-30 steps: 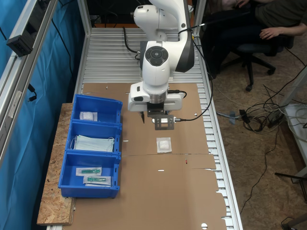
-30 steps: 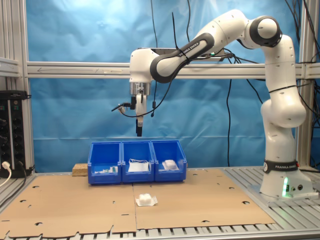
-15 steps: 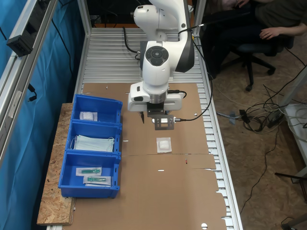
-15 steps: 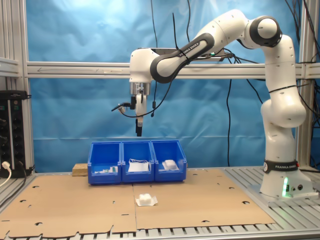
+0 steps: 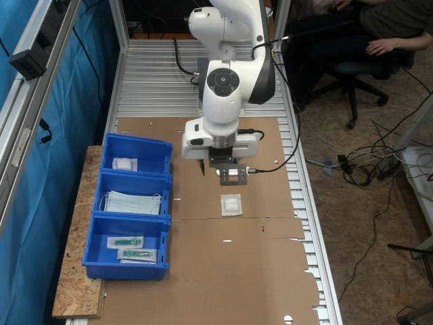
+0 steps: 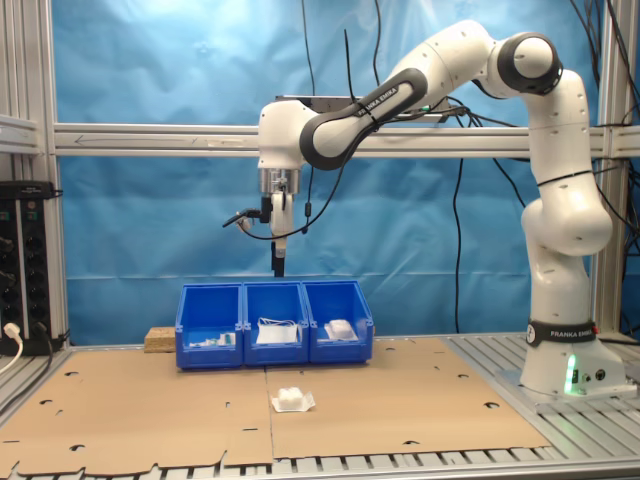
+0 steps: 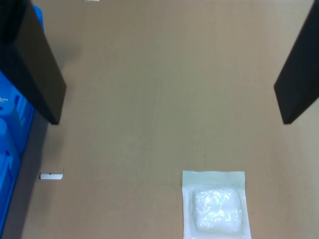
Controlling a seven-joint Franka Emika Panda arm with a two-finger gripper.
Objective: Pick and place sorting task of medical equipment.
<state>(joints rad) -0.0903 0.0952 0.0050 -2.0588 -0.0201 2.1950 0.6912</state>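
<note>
A small square white packet (image 5: 231, 204) with a puffy pad at its centre lies flat on the brown cardboard, in front of the bins in the second exterior view (image 6: 292, 399). My gripper (image 6: 279, 268) hangs high above the table, pointing down, a little back from the packet toward the robot base (image 5: 216, 166). In the wrist view the gripper (image 7: 169, 119) is open, its two dark fingers (image 7: 37, 69) far apart with nothing between them. The packet (image 7: 214, 206) sits beyond the gap between the fingers. A similar white packet (image 5: 124, 163) lies in the end bin compartment.
A blue three-compartment bin (image 5: 166, 203) stands at the cardboard's edge, holding pale blue masks (image 5: 132, 202) in the middle and clear packets with green-tipped instruments (image 5: 128, 247) at the other end. A person (image 5: 385, 27) sits on a chair beyond the table.
The arm's wrist has shifted very slightly. The gripper stays open and high, and the packet has not moved.
</note>
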